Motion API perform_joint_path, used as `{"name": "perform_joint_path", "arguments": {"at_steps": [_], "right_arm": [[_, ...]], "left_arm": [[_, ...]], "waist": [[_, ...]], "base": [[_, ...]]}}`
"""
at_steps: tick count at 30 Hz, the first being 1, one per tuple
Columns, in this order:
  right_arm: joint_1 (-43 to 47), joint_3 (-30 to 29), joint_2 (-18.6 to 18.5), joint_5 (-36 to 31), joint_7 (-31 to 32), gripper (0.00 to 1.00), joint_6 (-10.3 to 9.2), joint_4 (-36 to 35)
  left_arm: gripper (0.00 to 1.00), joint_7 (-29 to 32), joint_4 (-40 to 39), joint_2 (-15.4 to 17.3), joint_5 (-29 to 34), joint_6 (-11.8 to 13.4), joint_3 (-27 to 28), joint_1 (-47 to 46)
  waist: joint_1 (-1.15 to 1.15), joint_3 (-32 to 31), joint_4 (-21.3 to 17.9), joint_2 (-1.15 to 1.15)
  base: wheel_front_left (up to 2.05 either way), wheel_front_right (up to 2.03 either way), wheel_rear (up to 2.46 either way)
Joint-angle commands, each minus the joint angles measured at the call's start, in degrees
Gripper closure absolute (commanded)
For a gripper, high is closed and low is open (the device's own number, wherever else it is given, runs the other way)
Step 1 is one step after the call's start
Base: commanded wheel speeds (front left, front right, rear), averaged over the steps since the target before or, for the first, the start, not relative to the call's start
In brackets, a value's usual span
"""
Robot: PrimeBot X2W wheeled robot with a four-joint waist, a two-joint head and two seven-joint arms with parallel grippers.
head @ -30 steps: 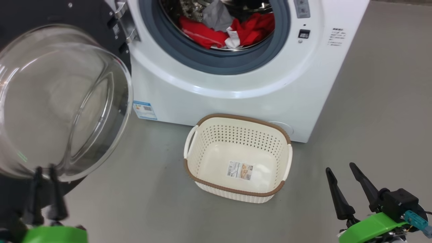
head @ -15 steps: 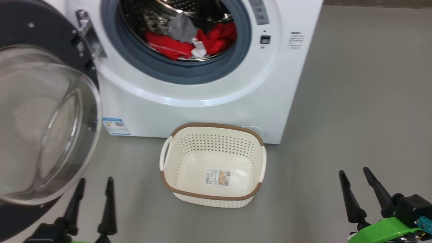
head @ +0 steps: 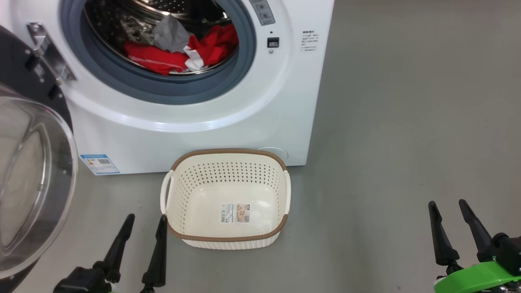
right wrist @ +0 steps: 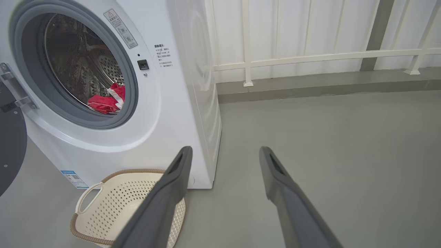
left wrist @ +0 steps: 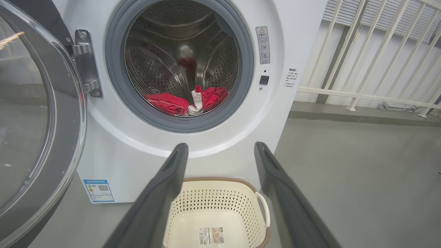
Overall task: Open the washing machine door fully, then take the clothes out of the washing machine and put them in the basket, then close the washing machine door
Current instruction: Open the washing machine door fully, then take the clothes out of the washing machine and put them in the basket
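The clothes (head: 179,53) lie in a heap at the bottom front of the drum (left wrist: 179,62) of the washing machine (head: 183,134). The heap is a red garment with white trim and a grey cloth resting on it. It sits just behind the lower lip of the grey rubber ring (head: 163,91).

Hazards:
- The rubber ring forms a raised lip. Fabric dragged low across it is likely to snag or pull out of the grip.
- The grey cloth lies loose on the red garment. One pinch may lift one piece and leave or drop the other.
- The basket (head: 228,237) stands on the floor just in front of the machine, below the opening and slightly right of its centre. It is small, so a trailing garment may drape over its rim or land beside it.
- The door (head: 36,183) hangs open at the left on its hinge (head: 47,57), glass bowl bulging toward the robot. A wide leftward swing of the left arm could strike it.

Gripper state:
- The left gripper (head: 147,217) is low, just left of the basket and near the door. Its fingers are apart and hold nothing.
- The right gripper (head: 447,202) is low at the right, well apart from the basket and the machine. Its fingers are apart and hold nothing.

Clearances:
- The drum opening is unobstructed.
- The left side is bounded by the door.
- To the right, open grey floor (head: 386,142) runs back to a white railing (right wrist: 310,55).
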Motion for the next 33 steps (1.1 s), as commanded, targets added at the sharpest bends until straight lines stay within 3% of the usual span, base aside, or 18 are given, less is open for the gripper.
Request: {"name": "perform_joint_path", "arguments": {"at_steps": [1,33], "right_arm": [[0.3,1.0,-0.9,0.4,-0.5,0.00,0.37,-1.7],[-0.4,0.8,-0.2,-0.1,-0.5,0.00,0.37,-2.1]], "left_arm": [[0.00,-0.3,-1.3,0.8,-0.2,-0.3,1.7,-0.6],[0.00,-0.3,-1.9,1.0,-2.4,-0.3,0.5,-2.5]], "waist": [[0.00,0.3,-0.4,0.00],[0.00,1.4,0.6,0.00]], "base": [[0.00,0.00,0.00],[0.06,-0.07,0.01]]}}
